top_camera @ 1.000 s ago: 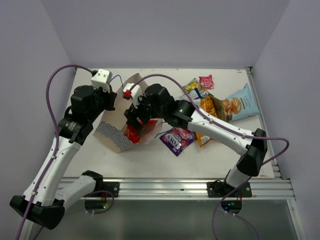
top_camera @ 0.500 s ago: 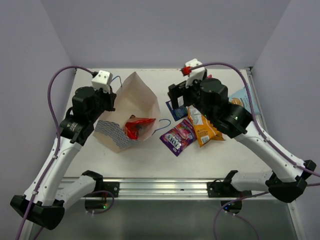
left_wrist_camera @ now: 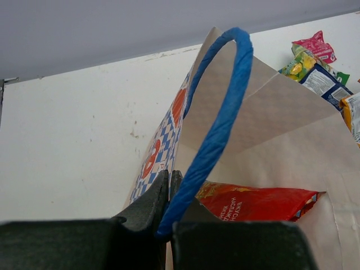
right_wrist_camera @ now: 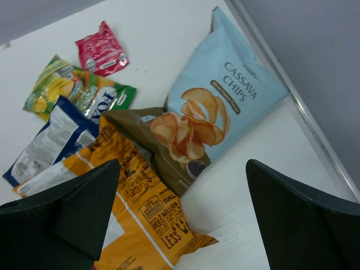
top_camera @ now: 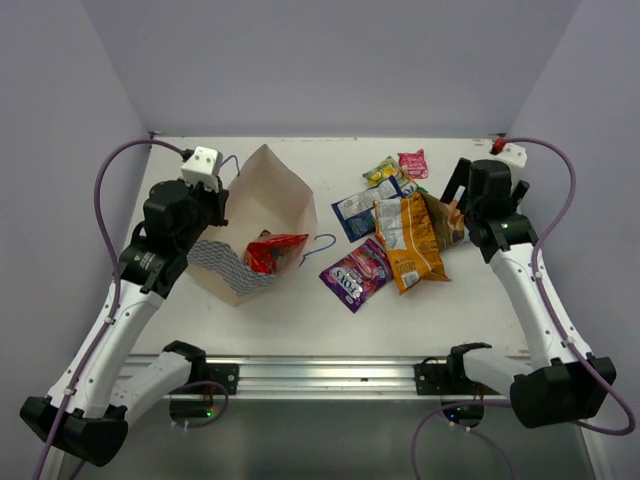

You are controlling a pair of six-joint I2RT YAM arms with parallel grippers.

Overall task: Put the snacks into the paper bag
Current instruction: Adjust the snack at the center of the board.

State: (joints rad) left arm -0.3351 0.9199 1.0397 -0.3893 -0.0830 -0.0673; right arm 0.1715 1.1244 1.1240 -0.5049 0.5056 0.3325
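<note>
Jaws spread wide, the right gripper hovers over the light-blue bag right of the paper bag, whose blue handle the left gripper pinches; descending and gripping looks next.

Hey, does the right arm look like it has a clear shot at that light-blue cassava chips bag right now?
Probably yes. The right hand is open and hovers just above the light-blue cassava chips bag, with nothing lying on top of it. Only its brown lower end is tucked against the orange packet.
</note>
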